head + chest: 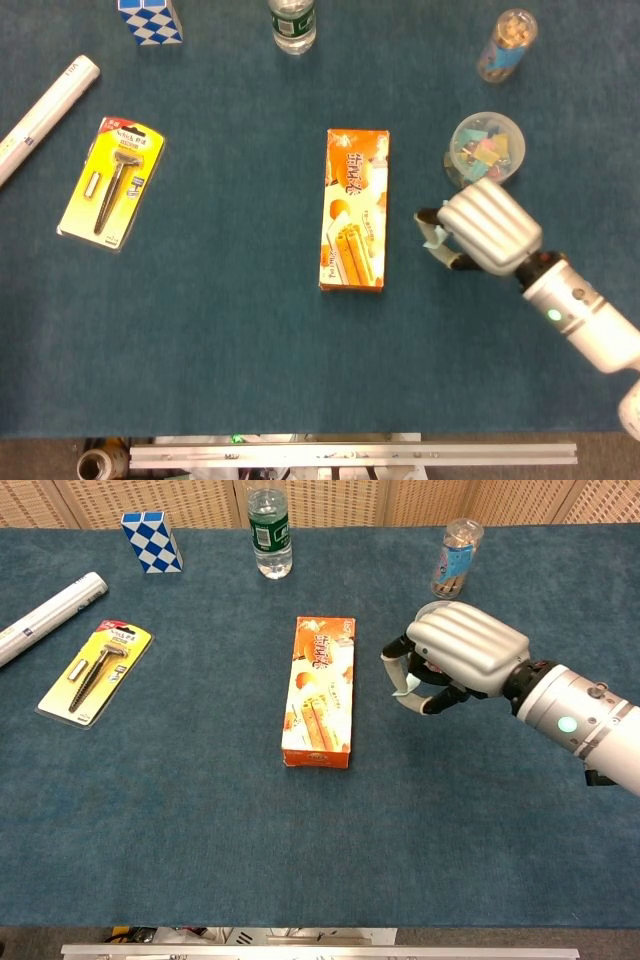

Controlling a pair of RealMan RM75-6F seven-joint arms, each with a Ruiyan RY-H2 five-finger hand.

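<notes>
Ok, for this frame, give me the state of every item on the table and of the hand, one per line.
Right hand: above the cloth, fingers curled, holding a small pale-blue item.
Orange snack box: lying flat, closed, untouched.
Clear tub of clips: upright, partly hidden by the hand in the chest view.
Slim clear jar: upright.
Water bottle: upright, cap out of view.
Razor pack: flat, sealed.
Checkered box: standing.
White tube: lying down.
</notes>
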